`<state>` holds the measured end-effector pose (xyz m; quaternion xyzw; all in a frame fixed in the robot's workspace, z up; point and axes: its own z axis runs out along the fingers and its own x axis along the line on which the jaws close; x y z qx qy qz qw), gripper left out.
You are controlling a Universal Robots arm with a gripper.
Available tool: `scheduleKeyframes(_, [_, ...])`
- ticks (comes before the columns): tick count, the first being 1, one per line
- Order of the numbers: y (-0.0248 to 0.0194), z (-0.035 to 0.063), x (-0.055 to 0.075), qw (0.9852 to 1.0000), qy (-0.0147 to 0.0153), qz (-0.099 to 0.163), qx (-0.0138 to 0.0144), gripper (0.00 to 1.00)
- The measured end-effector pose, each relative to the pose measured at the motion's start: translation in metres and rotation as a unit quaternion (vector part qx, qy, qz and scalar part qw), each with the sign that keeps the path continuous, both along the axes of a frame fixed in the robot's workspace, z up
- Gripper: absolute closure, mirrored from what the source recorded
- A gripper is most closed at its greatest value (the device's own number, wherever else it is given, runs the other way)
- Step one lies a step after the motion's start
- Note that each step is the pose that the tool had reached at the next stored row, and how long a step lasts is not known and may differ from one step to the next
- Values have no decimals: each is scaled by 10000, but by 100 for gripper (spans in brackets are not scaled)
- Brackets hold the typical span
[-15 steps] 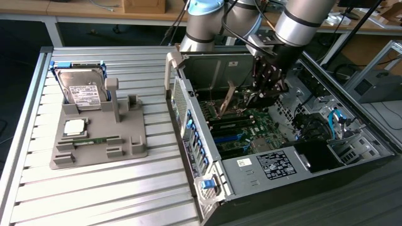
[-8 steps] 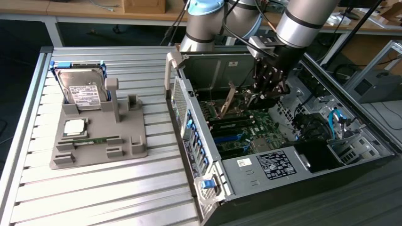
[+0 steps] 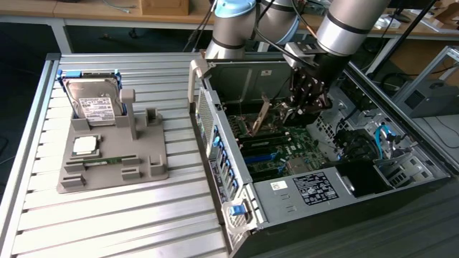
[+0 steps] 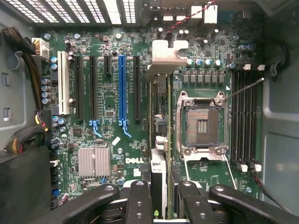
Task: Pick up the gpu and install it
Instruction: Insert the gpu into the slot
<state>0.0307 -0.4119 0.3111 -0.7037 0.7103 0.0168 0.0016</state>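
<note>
Wrist view: the two black fingers [image 4: 138, 205] are closed on the gpu [image 4: 159, 126], which stands on its thin edge between them. Past it is the green motherboard [image 4: 107, 98] with long slots, inside the open computer case [image 3: 287, 201] on the desk [image 3: 129, 215].

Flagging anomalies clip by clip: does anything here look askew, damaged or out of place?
Nothing looks damaged or spilled. The gpu stands edge-on in the claw over the motherboard; the CPU socket sits empty.
</note>
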Motion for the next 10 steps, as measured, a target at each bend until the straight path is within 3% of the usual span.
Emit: scheduleKeyframes(10, [-35,-2,0,10000,0,0,1,73])
